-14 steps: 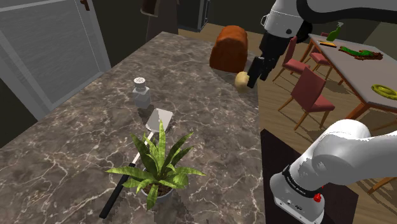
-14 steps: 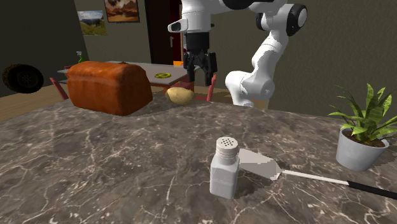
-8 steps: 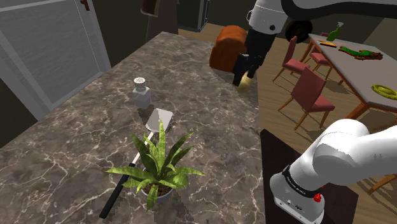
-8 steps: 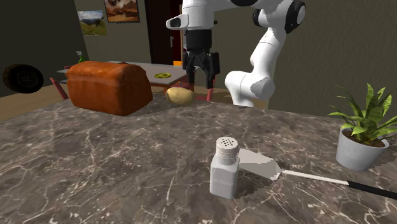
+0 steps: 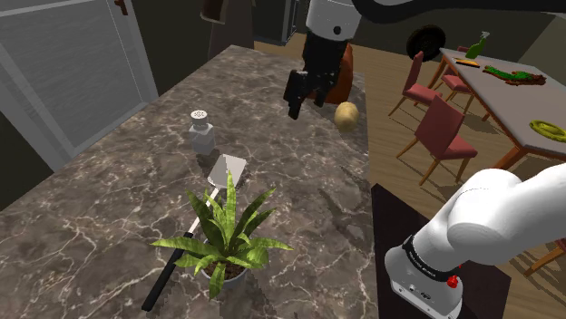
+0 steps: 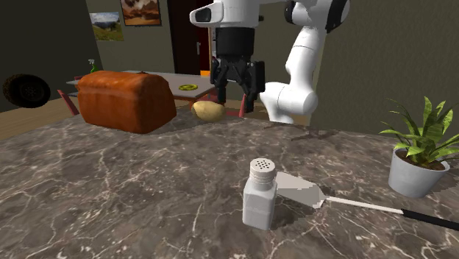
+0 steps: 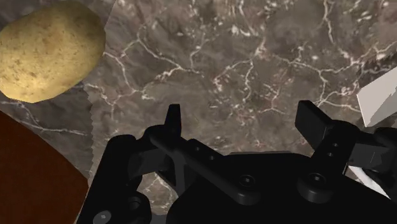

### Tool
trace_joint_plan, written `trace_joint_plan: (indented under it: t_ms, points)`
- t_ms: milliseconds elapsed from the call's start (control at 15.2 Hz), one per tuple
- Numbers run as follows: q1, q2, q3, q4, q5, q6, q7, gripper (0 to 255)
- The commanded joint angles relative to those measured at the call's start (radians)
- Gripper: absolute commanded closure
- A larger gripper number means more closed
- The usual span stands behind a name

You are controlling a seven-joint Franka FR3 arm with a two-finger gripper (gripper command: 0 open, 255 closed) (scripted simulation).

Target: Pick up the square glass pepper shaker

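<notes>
Taking the square pepper shaker (image 5: 202, 132) as the mark and working outward from the camera in the shoulder view: nearest sits the potted plant (image 5: 222, 237), on the near side of the shaker. The white spatula (image 5: 227, 169) comes next, its blade just beside the shaker and its black handle running back past the plant. The shaker itself stands upright on the marble counter (image 5: 100, 208), pale-bodied with a perforated cap, exactly where it stood a moment ago.

Beyond the shaker is what has changed. The gripper (image 5: 304, 94) has swung in from past the potato (image 5: 346, 114) and now hangs over the counter on the shaker's side of it, the loaf (image 6: 126, 101) further off again. It is closer to the shaker than before, yet well apart from it and high above the marble. In the wrist view its fingers (image 7: 174, 121) stand wide apart with only bare stone between them, so nothing is held.

I judge this as the approach under way: the arm is crossing toward the shaker, and the descent and the closing are both not yet done
</notes>
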State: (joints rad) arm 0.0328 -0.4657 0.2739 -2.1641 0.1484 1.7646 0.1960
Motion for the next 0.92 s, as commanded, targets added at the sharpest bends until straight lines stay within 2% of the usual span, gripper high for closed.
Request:
trace_joint_plan:
  t_ms: [0,462,858]
  points:
    - [0.006,0.050,0.038,0.047,-0.006,0.018,0.042,0]
    - [0.021,0.273,0.163,0.278,-0.089,0.040,0.195,0]
    - [0.067,0.504,0.255,0.535,-0.234,0.009,0.343,0]
